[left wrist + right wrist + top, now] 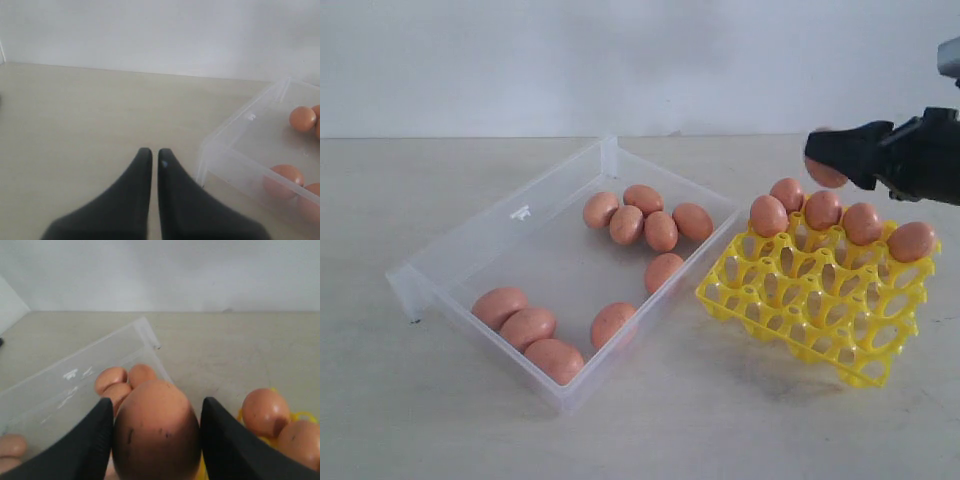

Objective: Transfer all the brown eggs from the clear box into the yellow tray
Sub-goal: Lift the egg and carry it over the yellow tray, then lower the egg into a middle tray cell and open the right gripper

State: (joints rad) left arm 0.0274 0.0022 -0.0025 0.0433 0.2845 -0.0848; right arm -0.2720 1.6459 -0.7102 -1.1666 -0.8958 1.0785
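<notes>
Smooth, matte orange-brown oval egg (156,437) — faint dark specks on its shell — clamped between the black right gripper (157,407)'s half-spread jaws, aloft near the bright yellow plastic lattice tray (802,322).

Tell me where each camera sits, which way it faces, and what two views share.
Exterior: off the arms, facing across the table toward the wall, over clear box and yellow tray; right claw shows at right.
Left wrist: on the left arm, looking along the shut left claw over the table; clear box alongside.
Right wrist: on the right arm, looking past the right claw, shut on a brown egg, toward the clear box.
Shared: all show the clear box.
</notes>
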